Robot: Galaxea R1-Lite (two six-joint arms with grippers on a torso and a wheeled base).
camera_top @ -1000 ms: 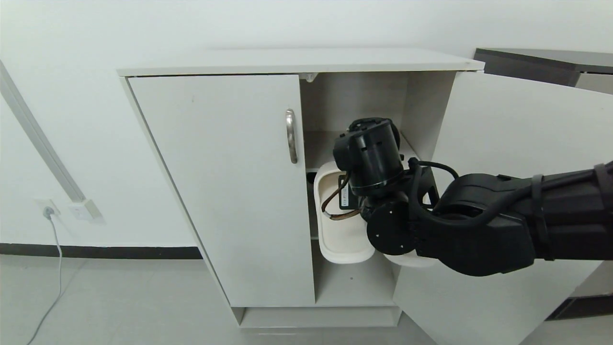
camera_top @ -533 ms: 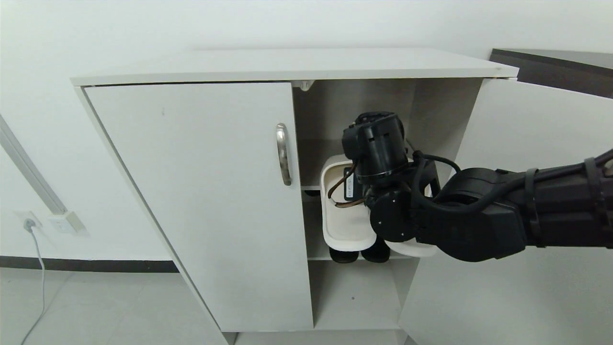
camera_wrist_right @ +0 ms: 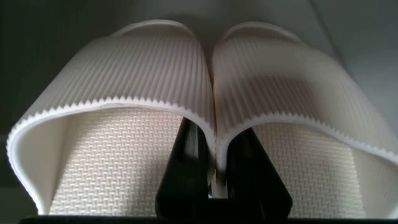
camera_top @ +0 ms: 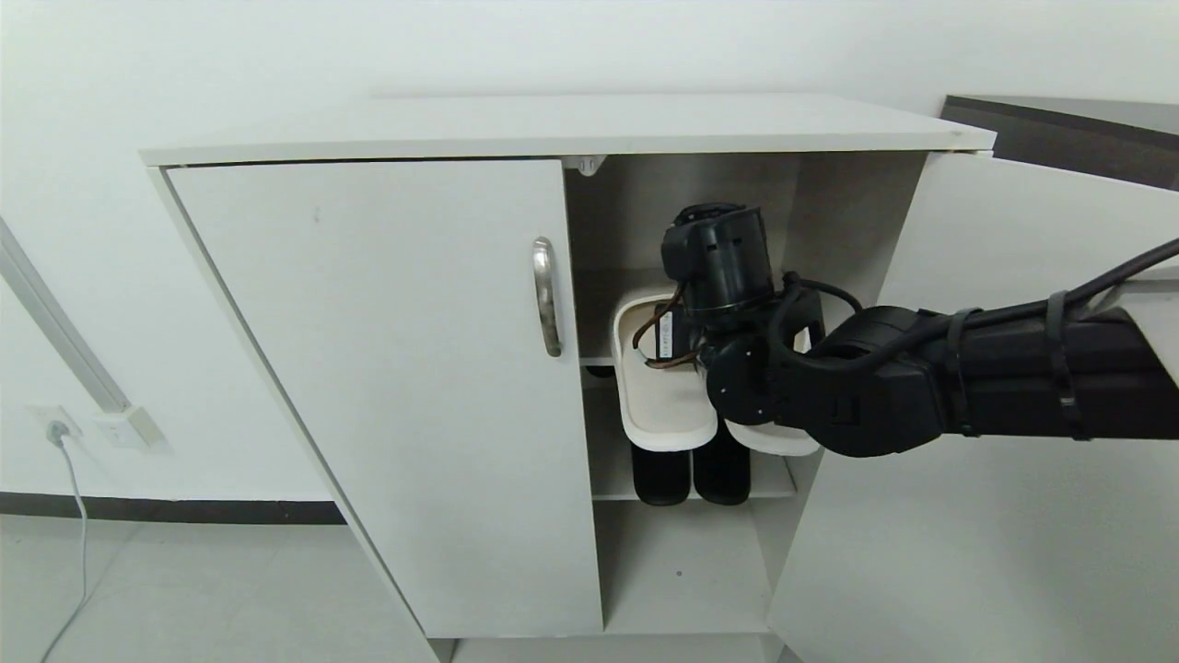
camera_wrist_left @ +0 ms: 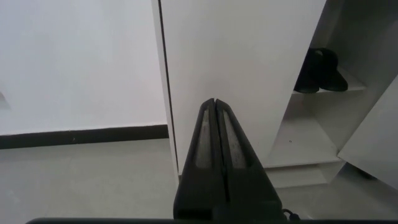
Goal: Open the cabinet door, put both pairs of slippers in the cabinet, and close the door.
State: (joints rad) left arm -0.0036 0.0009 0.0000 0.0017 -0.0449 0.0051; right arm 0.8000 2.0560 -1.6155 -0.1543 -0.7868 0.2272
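Note:
A white cabinet (camera_top: 553,124) stands with its left door (camera_top: 387,368) closed and its right door (camera_top: 967,516) swung open. My right gripper (camera_wrist_right: 214,152) is shut on a pair of white slippers (camera_top: 665,410), pinching their inner strap edges (camera_wrist_right: 211,118) together. The pair hangs inside the opening, toes onto the upper shelf and heels sticking out. A pair of black slippers (camera_top: 691,474) lies on the middle shelf just below. My left gripper (camera_wrist_left: 214,109) is shut and empty, facing the closed door, with the black slippers (camera_wrist_left: 320,71) off to its side.
The closed door carries a metal handle (camera_top: 546,296). The bottom shelf (camera_top: 682,571) holds nothing. A wall socket with a cable (camera_top: 57,431) sits at the lower left, above bare floor. A dark desk (camera_top: 1059,129) stands behind the open door.
The head camera shifted at first. My right arm has since carried the white slippers deeper into the cabinet, uncovering the black pair beneath them.

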